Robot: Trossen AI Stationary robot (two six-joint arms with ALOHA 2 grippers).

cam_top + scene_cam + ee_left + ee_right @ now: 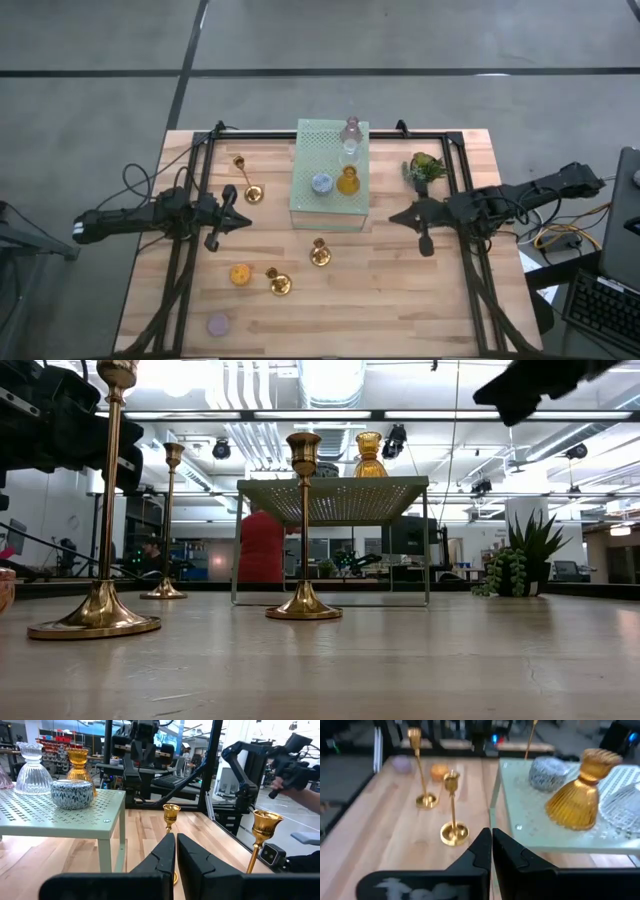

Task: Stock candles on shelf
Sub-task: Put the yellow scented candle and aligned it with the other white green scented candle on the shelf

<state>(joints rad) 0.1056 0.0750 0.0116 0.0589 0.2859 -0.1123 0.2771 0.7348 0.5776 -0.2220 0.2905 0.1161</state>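
Between placements: both claws hover closed and empty; the left gripper must next open over the orange candle nearby, nearer the front

The wooden table carries the shelf, 3 brass candlesticks, 2 candles and a plant.

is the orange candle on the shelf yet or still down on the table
Still on the table. The orange candle sits on the wood near the front, apart from the shelf.
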